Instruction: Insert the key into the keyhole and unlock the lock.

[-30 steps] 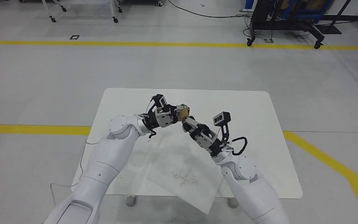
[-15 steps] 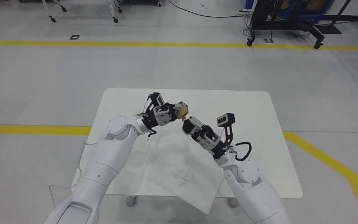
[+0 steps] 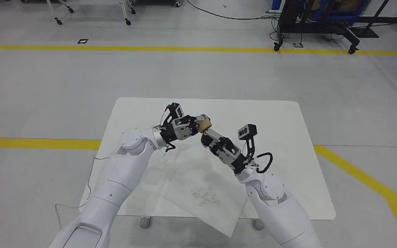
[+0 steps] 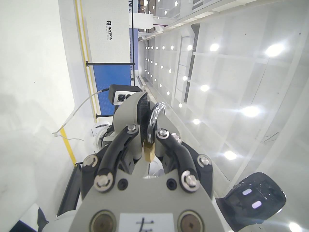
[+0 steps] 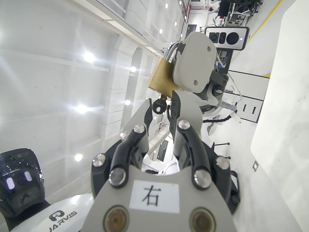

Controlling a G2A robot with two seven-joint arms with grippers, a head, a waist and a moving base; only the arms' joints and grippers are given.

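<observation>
A brass padlock with a silver shackle is held up above the white table, and my left gripper is shut on its body. The same padlock shows in the top view between the two arms. A small dark key sticks into the keyhole in the lock's lower face. My right gripper has its fingers on either side of the key's round head, still open wider than it and closing. The two grippers meet over the table's middle, left gripper beside right gripper.
A large sheet of thin white paper lies on the table's near half and hangs over the front edge. The floor around it carries yellow lines. Black equipment stands far back to the right.
Half a second ago my right gripper had drawn back a little from the padlock. Now it is close against the lock's lower face again. The left gripper has hardly shifted.
</observation>
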